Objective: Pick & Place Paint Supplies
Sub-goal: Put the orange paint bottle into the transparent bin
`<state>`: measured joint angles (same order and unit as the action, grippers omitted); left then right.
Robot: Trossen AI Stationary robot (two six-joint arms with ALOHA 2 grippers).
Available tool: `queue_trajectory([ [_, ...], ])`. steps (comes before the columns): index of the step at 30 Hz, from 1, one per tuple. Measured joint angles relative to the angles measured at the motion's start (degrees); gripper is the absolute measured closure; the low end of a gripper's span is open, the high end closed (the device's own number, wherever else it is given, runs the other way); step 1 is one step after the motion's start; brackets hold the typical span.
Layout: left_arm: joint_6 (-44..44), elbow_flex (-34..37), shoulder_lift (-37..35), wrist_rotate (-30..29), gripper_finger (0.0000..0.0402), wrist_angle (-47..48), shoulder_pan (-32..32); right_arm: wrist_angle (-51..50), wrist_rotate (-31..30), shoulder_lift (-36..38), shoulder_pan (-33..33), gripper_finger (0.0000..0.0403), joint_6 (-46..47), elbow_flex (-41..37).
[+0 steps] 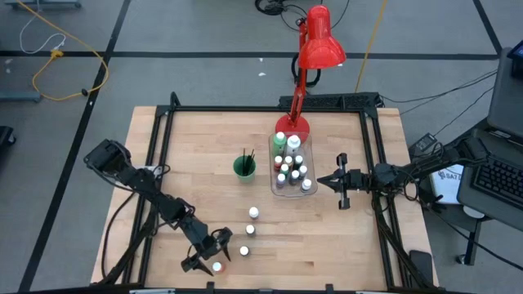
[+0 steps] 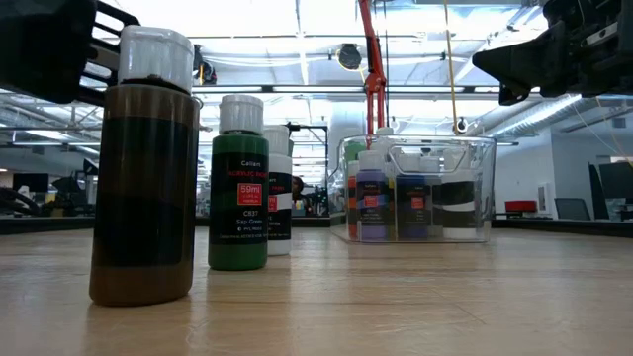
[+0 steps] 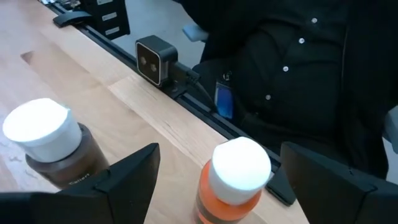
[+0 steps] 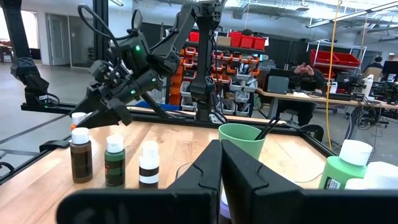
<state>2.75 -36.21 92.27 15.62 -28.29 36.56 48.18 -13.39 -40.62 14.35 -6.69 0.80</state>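
Between open left hand [image 3: 214, 180] fingers: orange bottle [image 3: 233, 186] upright, cap up

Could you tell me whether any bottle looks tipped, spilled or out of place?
Nothing stands out. The brown bottle, green bottle and black-banded bottle stand upright and capped; the orange bottle is upright between the open left gripper's fingers. No spill shows.

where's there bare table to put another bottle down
Bare wood lies between the green cup and the table's left rail, and along the near edge right of the loose bottles. Crowded: the clear bin by the red lamp, and the near-left corner, where the left pincer straddles an orange bottle.
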Motion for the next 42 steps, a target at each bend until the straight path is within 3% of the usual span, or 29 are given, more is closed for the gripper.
queue_trajectory([
  [17,0.1,0.0,0.0,0.63,0.023,0.36,-0.12,0.0,0.0,-0.02,-0.02,0.0399,-0.03,0.0],
  [22,-4.06,-0.45,-0.37,0.81,0.0302,-1.32,-1.54,0.0,0.0,0.0,0.0,0.0399,-0.03,0.0],
  [26,-4.4,-4.66,-4.98,2.25,0.0304,5.55,-3.0,0.0,0.0,-0.02,0.0,0.0399,0.06,0.0],
  [30,0.03,-12.75,-10.36,1.97,0.0304,20.69,-5.5,-0.06,0.0,-0.03,0.0,0.0399,0.07,0.0],
  [32,3.21,-18.06,-12.54,-0.69,0.0304,25.89,-7.7,0.07,0.0,0.01,-0.02,0.0399,0.05,0.0],
  [37,8.74,-29.24,-13.73,-13.76,0.0304,31.04,-17.13,0.09,0.0,-0.02,-0.01,0.0399,0.02,0.0],
  [39,8.87,-31.06,-11.81,-12.52,0.0304,28.01,-22.53,0.09,0.0,-0.02,0.0,0.0399,-0.02,0.0],
  [42,8.75,-31.07,-7.35,-3.85,0.0304,23.55,-29.89,-0.06,0.0,-0.02,-0.02,0.0399,-0.57,0.0],
])
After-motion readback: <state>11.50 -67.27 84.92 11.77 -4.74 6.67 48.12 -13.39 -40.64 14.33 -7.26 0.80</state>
